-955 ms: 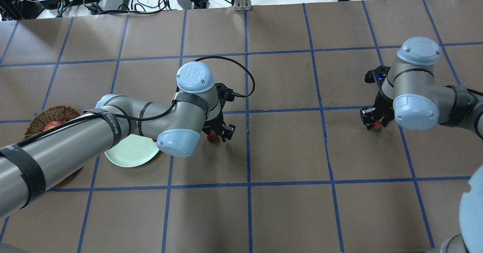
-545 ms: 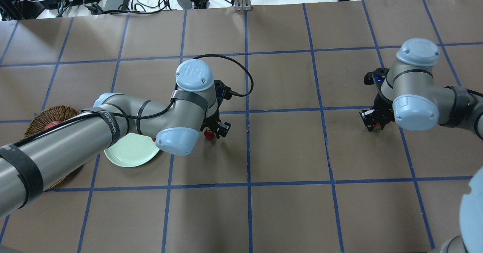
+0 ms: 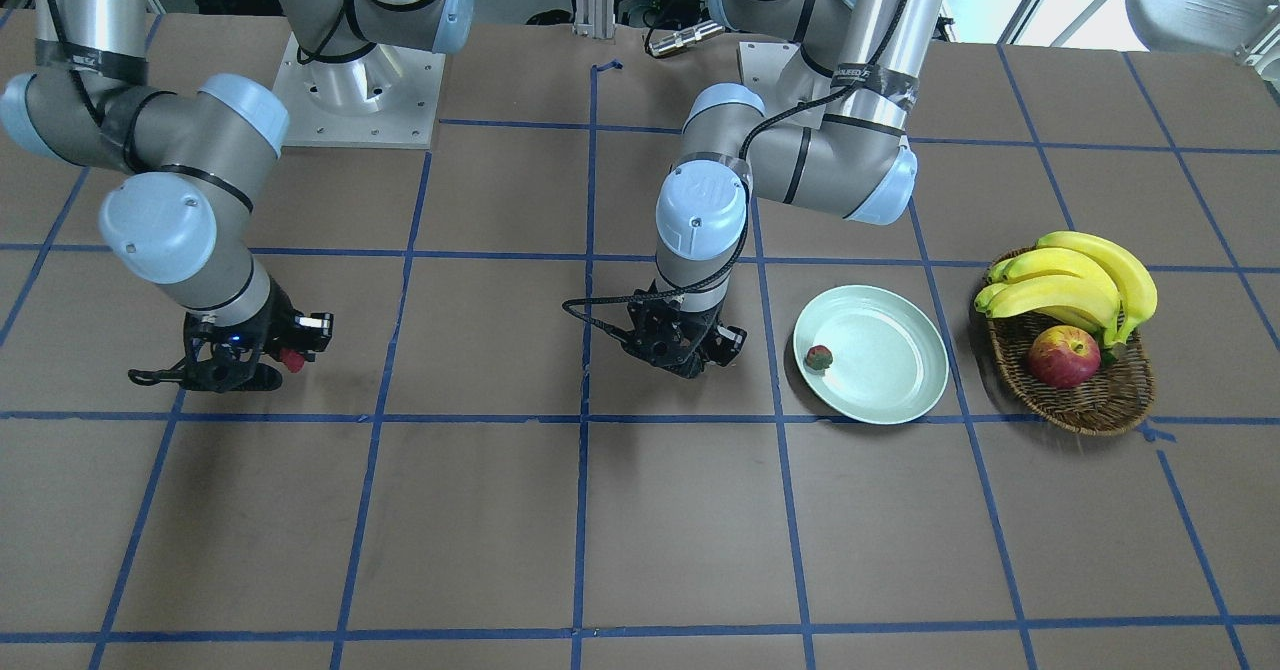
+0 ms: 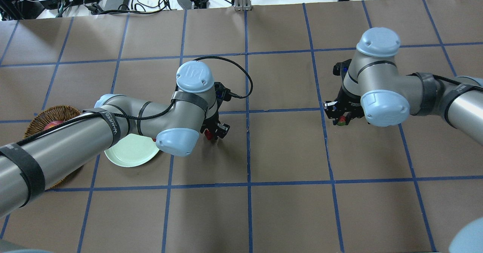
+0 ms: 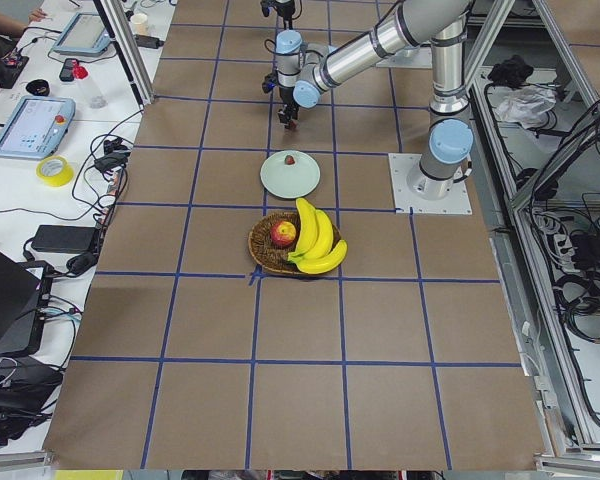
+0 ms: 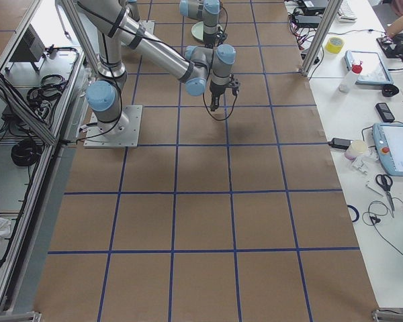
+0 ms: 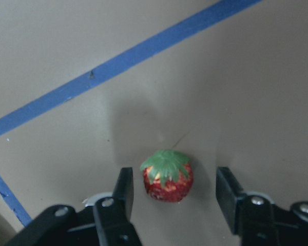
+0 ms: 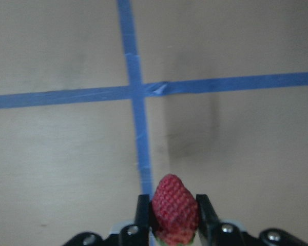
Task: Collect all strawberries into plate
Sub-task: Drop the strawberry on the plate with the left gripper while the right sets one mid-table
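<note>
Red strawberry (image 8: 173, 199) is sitting clamped in the black right gripper (image 8: 172, 209). The left gripper (image 7: 174, 178) is straddling a second berry (image 7: 167, 177), jaws wide; a third berry (image 3: 819, 357) is lying on the round mint plate (image 3: 890, 345).

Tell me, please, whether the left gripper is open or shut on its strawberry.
Open: the left gripper has its fingers clear of the strawberry, gaps on both sides.
</note>
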`<state>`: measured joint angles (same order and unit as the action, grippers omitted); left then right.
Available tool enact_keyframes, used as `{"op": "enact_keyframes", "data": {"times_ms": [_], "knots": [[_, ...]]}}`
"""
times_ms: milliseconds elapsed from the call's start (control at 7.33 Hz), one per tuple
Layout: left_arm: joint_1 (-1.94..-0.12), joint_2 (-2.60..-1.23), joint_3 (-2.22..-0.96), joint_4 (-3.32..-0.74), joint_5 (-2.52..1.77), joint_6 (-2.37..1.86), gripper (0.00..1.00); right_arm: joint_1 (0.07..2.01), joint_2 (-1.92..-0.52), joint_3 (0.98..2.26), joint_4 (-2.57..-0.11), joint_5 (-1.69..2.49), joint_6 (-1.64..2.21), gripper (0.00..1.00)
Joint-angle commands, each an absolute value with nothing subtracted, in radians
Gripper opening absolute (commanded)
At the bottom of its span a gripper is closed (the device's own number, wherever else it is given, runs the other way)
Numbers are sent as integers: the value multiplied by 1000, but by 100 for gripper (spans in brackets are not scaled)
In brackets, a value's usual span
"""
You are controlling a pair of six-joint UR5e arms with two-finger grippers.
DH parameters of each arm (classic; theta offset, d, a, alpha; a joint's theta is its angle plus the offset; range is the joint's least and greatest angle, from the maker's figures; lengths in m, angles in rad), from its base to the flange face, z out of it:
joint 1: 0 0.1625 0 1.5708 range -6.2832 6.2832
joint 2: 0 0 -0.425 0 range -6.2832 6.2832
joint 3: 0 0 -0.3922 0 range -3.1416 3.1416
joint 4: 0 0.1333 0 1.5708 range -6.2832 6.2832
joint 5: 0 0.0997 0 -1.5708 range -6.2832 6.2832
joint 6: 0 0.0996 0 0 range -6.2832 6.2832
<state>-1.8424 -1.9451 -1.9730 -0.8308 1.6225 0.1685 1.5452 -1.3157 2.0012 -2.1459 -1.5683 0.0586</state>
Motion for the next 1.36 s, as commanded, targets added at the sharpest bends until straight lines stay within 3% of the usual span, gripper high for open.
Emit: {"op": "enact_keyframes", "data": {"times_ms": [0, 136, 273, 682, 1227], "knots": [[-1841, -1945, -1971, -830, 1623, 166, 21, 1717, -1307, 1997, -2154, -1475, 309, 22], [-1803, -1942, -1982, -833, 1620, 169, 8, 1744, -1305, 1997, -2155, -1423, 366, 22], [-1736, -1925, -1980, -830, 1606, 207, 2, 1758, -1305, 1997, -2157, -1381, 406, 22], [-1593, -1850, -1973, -866, 1612, 303, 1, 1842, -1249, 1976, -2247, -1264, 608, 22], [-1361, -1836, -1986, -899, 1608, 569, 1, 2049, -1074, 1761, -2261, -1284, 880, 23]]}}
